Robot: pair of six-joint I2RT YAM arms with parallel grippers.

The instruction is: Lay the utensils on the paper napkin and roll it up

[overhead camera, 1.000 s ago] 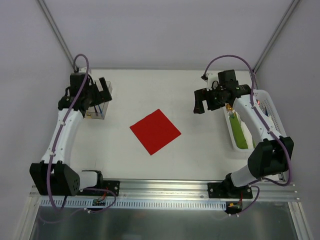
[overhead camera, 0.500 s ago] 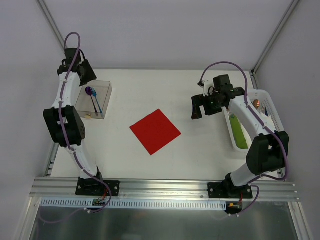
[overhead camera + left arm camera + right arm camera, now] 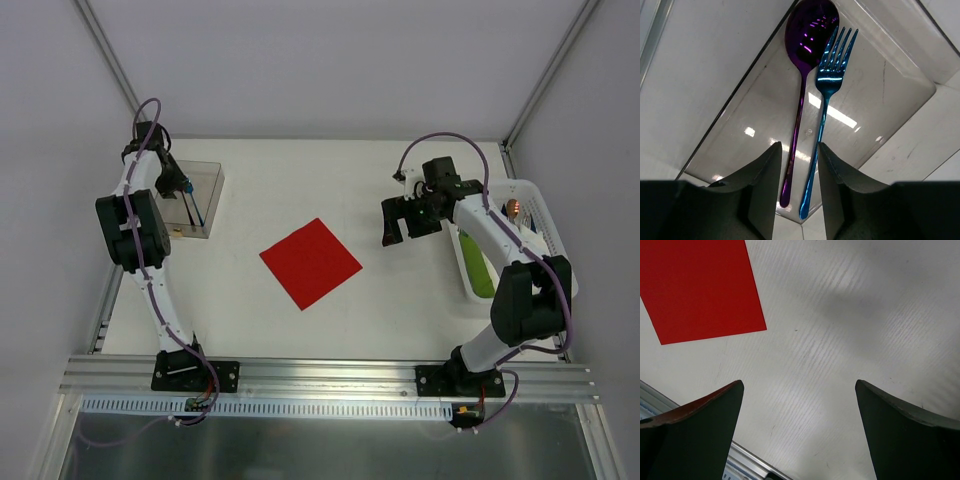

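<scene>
My left claw (image 3: 799, 150) stood half closed over the clear tray (image 3: 890, 100) at the overhead frame's upper left, with the handles of the purple spoon (image 3: 810, 35) and blue fork (image 3: 832, 75) between its fingers; whether it pinched them I could not tell. My right claw (image 3: 799, 385) hung wide open and empty, right of the red paper napkin (image 3: 311, 263) lying flat mid-frame.

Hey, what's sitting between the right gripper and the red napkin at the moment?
Nothing: only bare white table separates the right gripper from the red napkin, as the right wrist view shows.
</scene>
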